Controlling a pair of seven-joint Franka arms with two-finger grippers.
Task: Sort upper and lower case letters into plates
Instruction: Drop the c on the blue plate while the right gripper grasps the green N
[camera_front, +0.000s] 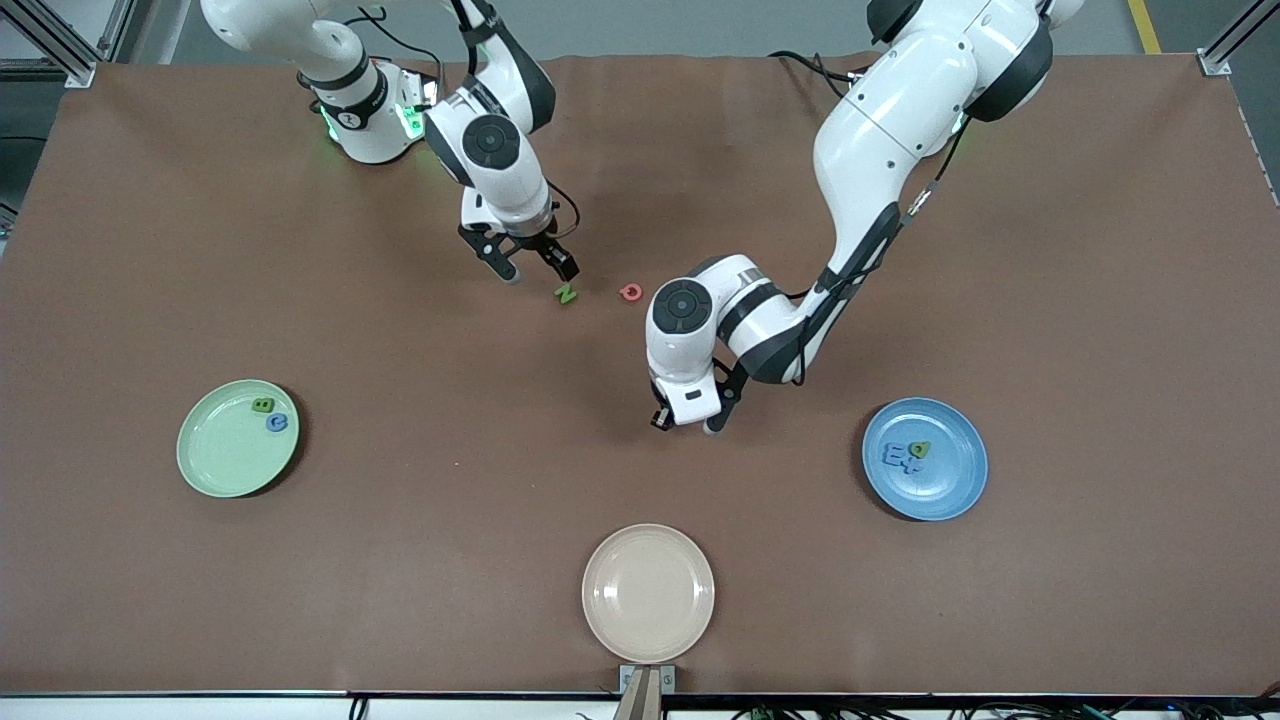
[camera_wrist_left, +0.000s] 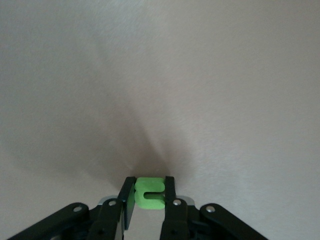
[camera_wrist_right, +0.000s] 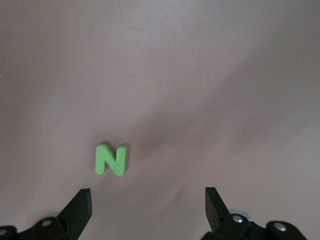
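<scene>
Two end effectors work over the brown table. In the middle of the front frame, the left end effector is down at the table with its fingers clamped on a small light green letter, seen pinched between them in the left wrist view; which letter it is cannot be told. In the upper middle of the front frame, the right end effector hangs with its fingers wide apart and holding nothing, just above a green N that lies flat on the table. A pinkish red letter lies beside the N, toward the left arm's end.

At middle left of the frame, the mint green plate holds a green letter and a blue letter. At middle right, the blue plate holds blue letters and a green one. At the bottom centre sits a beige plate.
</scene>
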